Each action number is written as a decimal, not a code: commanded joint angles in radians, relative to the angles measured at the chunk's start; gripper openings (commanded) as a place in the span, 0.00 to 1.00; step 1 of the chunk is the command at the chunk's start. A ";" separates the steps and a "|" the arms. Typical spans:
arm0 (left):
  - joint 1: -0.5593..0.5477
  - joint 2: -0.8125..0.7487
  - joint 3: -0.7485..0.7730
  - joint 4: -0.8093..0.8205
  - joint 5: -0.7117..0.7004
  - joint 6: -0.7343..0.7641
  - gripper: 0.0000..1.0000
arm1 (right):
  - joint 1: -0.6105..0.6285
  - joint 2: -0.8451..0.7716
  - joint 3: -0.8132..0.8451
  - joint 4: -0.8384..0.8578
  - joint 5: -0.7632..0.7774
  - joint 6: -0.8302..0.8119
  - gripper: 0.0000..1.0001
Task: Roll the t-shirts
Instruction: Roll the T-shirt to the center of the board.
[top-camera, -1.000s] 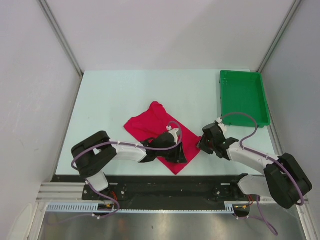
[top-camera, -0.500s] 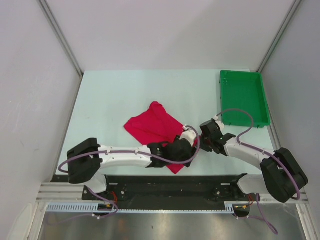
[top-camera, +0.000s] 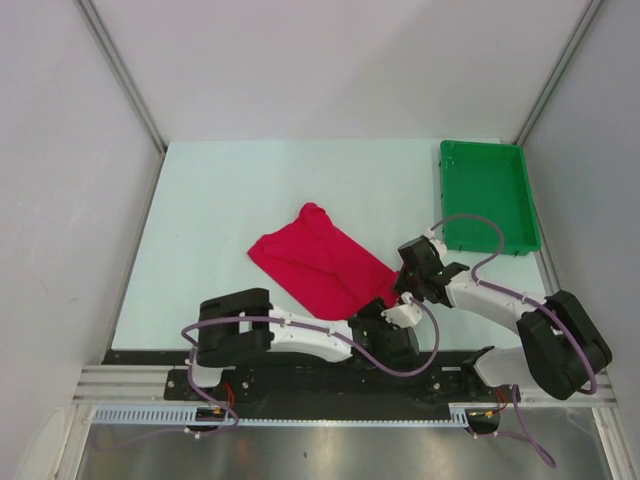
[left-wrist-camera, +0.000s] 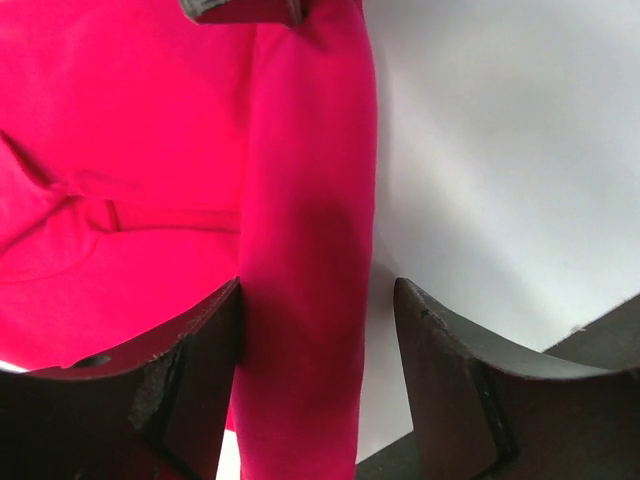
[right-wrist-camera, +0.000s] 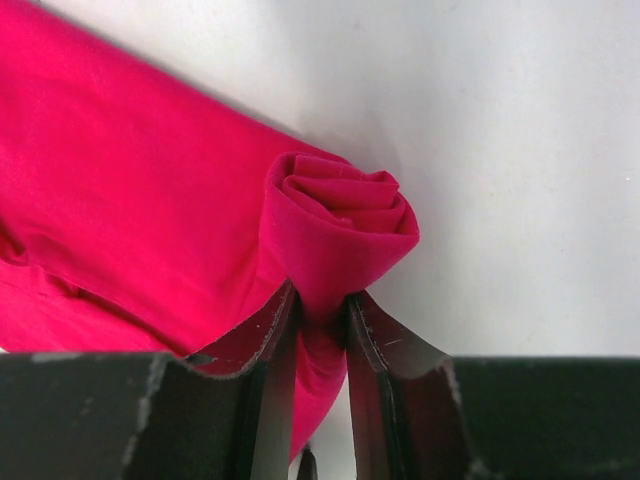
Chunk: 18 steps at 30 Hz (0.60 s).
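The left tool (left-wrist-camera: 318, 292) stands with its jaws wide apart and has hold of nothing. Seen from its wrist, a rolled length of the crimson t-shirt (left-wrist-camera: 300, 200) runs up between the two fingers, close against the left one and clear of the right one. The right tool (right-wrist-camera: 320, 292) is pinched narrowly on the end of that roll, where the cloth shows as a tight spiral just beyond its fingertips.

From above, the t-shirt lies on the pale table (top-camera: 220, 200) near its middle. The rolled edge runs along the side nearest the arms, and the rest of the cloth spreads flat behind it. The green tray (top-camera: 487, 195) sits well apart at the far right with nothing in it.

A second ago the left tool was partly closed and sat over the near middle of the shirt. It has since spread its jaws and turned almost in place, close to the right tool. The right tool has tightened a little. The pointed flap that reached toward the arms is now hidden under the left arm.

This suggests one turn of the roll is finished. The left tool is probably free to take a fresh grip, and much flat cloth remains.
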 joint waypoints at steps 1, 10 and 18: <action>-0.015 -0.013 0.003 0.020 -0.067 0.027 0.65 | 0.003 0.039 0.003 -0.018 0.032 -0.015 0.27; -0.005 -0.035 -0.049 0.069 -0.020 -0.003 0.09 | 0.005 0.009 0.003 -0.015 0.032 -0.023 0.60; 0.202 -0.277 -0.302 0.305 0.446 -0.154 0.00 | -0.003 -0.174 0.003 -0.055 0.071 -0.017 0.84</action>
